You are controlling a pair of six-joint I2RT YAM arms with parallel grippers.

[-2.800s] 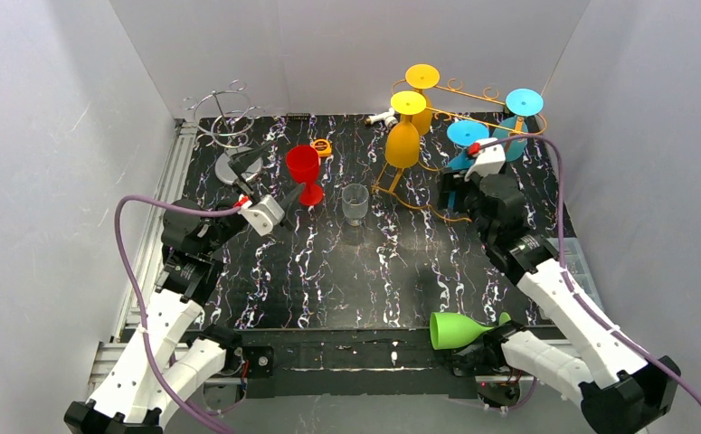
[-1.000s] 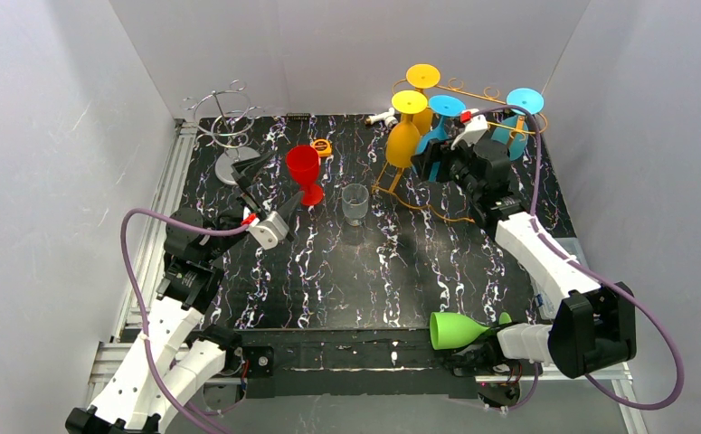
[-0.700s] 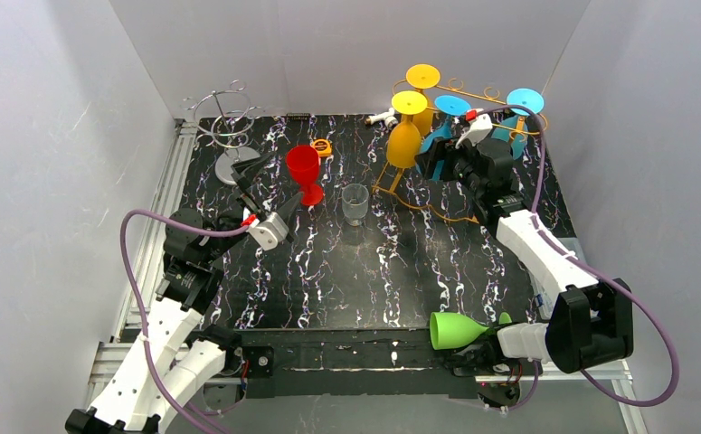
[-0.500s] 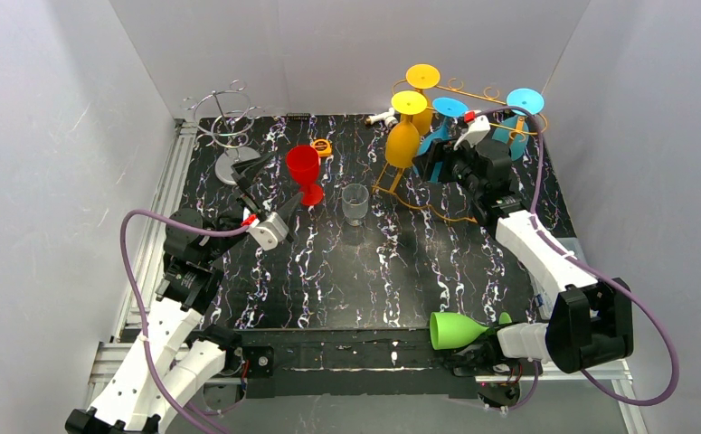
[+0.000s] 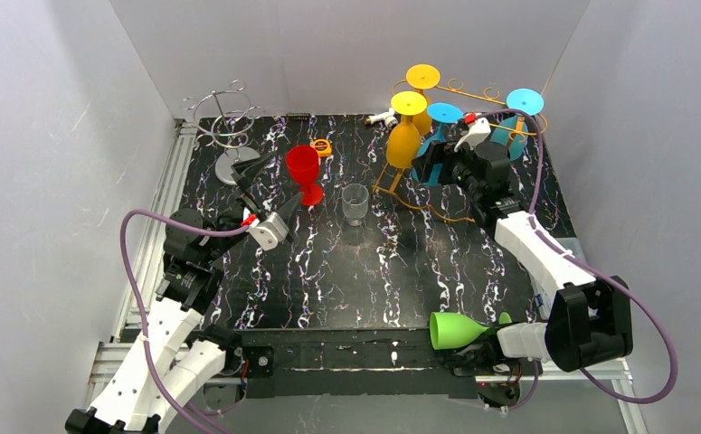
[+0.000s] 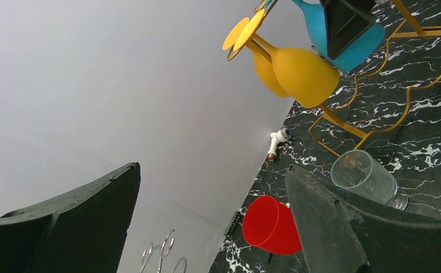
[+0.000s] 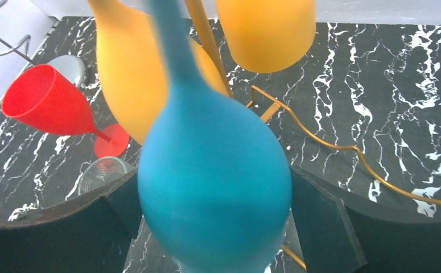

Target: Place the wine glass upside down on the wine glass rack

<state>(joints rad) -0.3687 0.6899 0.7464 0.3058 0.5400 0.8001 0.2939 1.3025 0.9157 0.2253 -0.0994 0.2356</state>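
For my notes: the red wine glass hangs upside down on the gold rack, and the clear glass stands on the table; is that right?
Not quite: the red wine glass stands upright on the table, off the gold rack, as the top external view shows.

blue wine glass (image 7: 215, 187) foot beyond top edge

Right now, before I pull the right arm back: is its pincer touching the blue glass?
Cannot tell. Right wrist view: the blue glass fills the right pincer edge to edge, no plain gap.
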